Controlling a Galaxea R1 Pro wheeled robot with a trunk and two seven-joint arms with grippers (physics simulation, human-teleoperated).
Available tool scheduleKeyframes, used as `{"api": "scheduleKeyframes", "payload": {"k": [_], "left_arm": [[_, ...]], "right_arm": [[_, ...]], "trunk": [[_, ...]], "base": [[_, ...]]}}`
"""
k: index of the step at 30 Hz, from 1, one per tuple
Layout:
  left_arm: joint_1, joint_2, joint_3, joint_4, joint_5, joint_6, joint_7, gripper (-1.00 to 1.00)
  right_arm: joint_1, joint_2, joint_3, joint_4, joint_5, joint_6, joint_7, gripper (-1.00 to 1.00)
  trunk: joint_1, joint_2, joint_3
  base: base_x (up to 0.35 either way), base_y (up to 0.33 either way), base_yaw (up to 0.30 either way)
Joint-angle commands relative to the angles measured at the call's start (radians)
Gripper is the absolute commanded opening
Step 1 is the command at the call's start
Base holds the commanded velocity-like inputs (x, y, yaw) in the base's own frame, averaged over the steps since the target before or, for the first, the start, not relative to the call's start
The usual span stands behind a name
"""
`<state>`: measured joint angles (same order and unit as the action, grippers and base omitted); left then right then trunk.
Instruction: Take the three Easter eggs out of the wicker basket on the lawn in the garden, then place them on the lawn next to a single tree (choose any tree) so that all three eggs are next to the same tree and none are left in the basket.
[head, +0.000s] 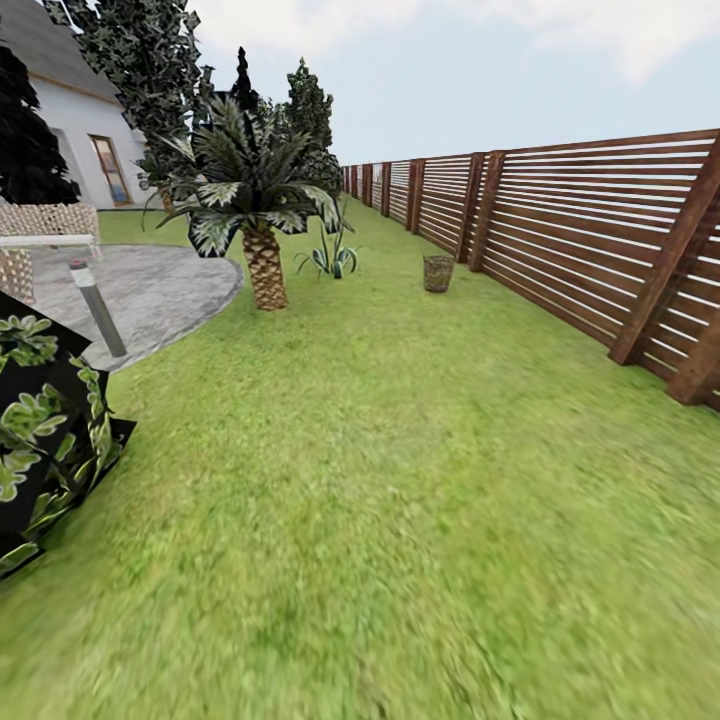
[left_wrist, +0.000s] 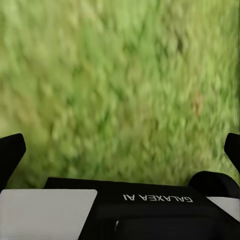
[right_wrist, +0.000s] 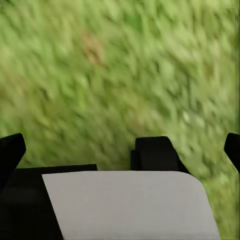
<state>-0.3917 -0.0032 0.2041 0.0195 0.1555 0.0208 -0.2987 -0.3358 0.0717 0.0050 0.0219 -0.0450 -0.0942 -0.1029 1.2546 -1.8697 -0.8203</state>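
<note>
I see the small tan-brown wicker basket (head: 438, 272) far ahead, slightly right, on the green lawn (head: 400, 500) beside the slatted wooden fence (head: 600, 230); both grippers' fingers (left_wrist: 11, 152) (right_wrist: 11, 150) spread over bare grass.

Three cameras, one lawn

The head view looks forward and slightly down along the lawn (head: 400, 480), the wooden fence (head: 600, 240) running off at right and the wicker basket (head: 438, 272) far ahead. Both wrist views face straight down at blurred grass from close above, sharing that lawn with the head view.
</note>
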Motion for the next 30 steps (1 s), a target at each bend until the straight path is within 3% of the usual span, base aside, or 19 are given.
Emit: {"api": "scheduleKeyframes", "payload": {"k": [1,30], "left_arm": [[-0.001,0.0,0.001,0.002,0.01,0.002,-0.004,1.0],[0.0,0.003,0.001,0.003,0.012,0.002,-0.004,1.0]], "right_arm": [[-0.001,0.0,0.001,0.002,-0.004,-0.006,-0.002,1.0],[0.0,-0.001,0.0,0.001,-0.004,-0.006,-0.001,1.0]], "trunk": [[0.0,0.0,-0.001],[0.0,0.0,-0.001]], "base": [[0.313,-0.101,0.0],[0.313,-0.101,0.0]]}}
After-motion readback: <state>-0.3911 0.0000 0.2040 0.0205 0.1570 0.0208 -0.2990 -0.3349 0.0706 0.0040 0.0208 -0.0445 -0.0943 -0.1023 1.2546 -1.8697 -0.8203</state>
